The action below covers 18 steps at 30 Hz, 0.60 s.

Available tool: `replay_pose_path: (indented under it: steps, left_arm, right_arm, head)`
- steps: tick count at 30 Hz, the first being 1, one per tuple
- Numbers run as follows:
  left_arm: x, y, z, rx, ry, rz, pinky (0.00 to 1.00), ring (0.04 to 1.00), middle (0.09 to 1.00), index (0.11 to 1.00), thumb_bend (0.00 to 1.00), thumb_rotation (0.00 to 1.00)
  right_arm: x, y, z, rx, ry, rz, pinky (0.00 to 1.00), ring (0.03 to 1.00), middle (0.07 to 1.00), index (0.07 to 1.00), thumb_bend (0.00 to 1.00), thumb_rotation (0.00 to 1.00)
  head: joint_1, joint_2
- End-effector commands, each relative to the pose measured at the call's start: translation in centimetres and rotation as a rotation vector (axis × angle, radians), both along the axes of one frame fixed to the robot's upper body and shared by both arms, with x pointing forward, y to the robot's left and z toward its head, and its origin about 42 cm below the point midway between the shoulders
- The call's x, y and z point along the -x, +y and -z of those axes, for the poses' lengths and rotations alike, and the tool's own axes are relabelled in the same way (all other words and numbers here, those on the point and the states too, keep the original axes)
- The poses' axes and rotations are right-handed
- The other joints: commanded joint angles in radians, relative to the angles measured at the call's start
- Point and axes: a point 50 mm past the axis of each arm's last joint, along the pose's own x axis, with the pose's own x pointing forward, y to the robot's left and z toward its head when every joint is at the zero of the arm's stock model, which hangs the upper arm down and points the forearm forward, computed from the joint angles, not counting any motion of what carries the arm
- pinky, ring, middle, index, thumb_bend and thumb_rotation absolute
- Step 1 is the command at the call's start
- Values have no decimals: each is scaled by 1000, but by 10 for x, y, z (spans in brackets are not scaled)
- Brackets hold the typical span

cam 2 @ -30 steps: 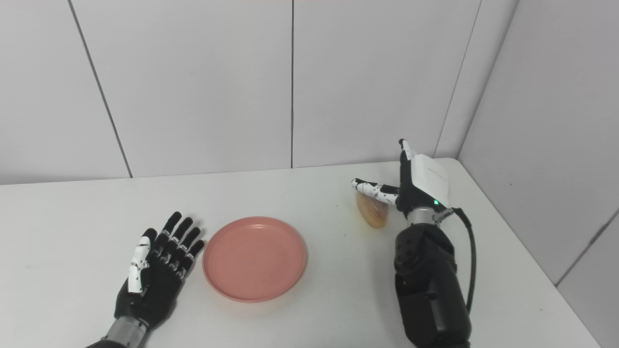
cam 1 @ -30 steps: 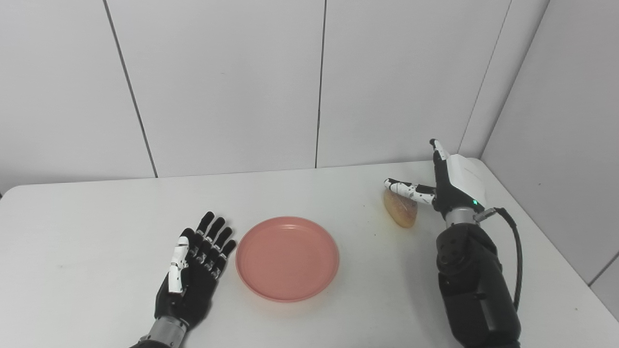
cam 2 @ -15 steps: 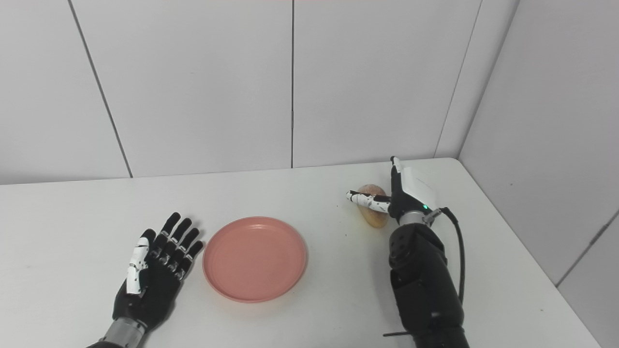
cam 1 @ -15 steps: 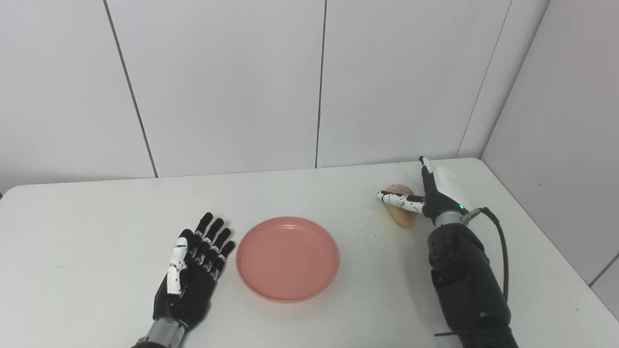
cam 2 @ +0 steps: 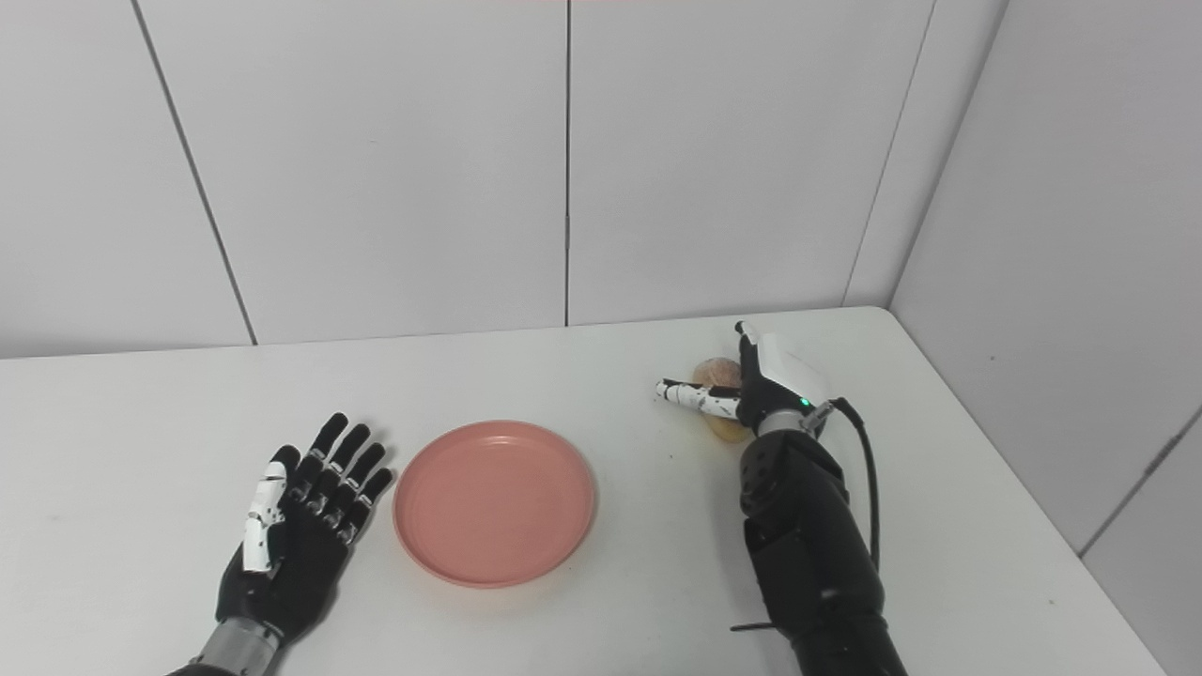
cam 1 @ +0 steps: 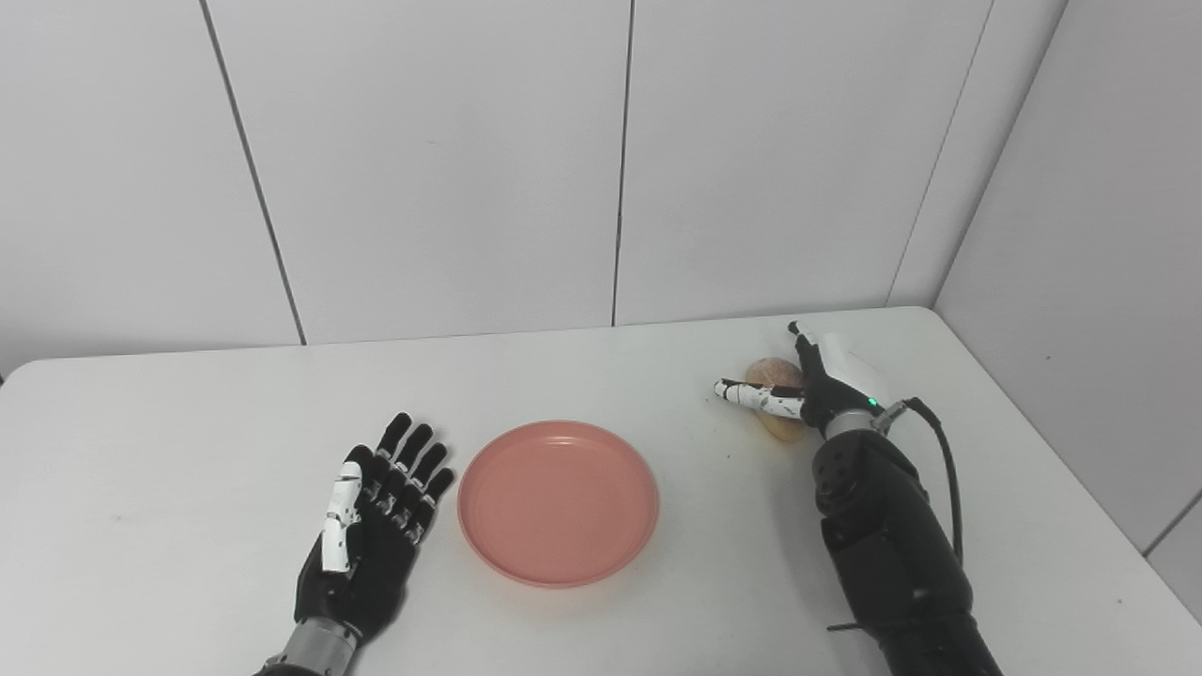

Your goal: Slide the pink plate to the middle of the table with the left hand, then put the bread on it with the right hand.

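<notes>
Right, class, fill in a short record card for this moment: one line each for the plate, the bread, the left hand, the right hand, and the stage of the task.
plate: pink plate lies empty near the table's middle
bread: bread sits on the table right of the plate, partly hidden by the right hand
left hand: left hand lies flat beside the plate's left edge, fingers apart, holding nothing
right hand: right hand is at the bread, thumb across its front, not closed on it
stage: plate placed; bread not yet lifted
</notes>
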Motion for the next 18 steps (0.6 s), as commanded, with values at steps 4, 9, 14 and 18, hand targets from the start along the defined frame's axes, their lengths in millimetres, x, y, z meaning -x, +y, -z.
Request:
replay_pose_path:
  steps: [4,9,14,18]
  left_arm:
    - [13,10,28,-33,140,-27,1000,993,995,985,307,1000]
    - [13,10,27,-30,139,-28,1000,993,993,983,307,1000]
    - [13,10,27,-26,139,-25,1000,996,995,985,310,1000]
    - [13,10,26,-25,138,-23,1000,997,996,989,310,1000]
  right_arm:
    - [-14,1,-29,29,-64,3,808,873,887,915,1000,669]
    - [-16,3,-25,36,-41,1,892,921,926,943,1000,663]
    - [-18,4,-23,20,-33,13,891,929,941,946,1000,624]
    - [-20,2,-23,55,-29,13,903,930,937,957,982,584]
  head:
    - [1,3]
    - [1,8]
    - [1,11]
    - [2,12]
